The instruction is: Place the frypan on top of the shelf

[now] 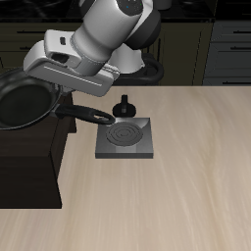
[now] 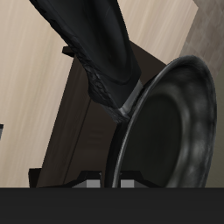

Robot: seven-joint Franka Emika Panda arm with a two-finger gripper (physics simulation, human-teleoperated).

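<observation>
While the tool (image 1: 86, 115) grips the pan (image 1: 22, 101) by its rim, the pan hangs tilted above the shelf (image 1: 29, 167), its handle running out toward the stove (image 1: 126, 138); lowering straight down should seat it.

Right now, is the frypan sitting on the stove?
No, the frypan is held up over the shelf, while the stove is bare.

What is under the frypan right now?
The frypan, held by its rim, hangs over the shelf. Whether it touches the shelf top is unclear; the gripper fingers are hidden.
</observation>
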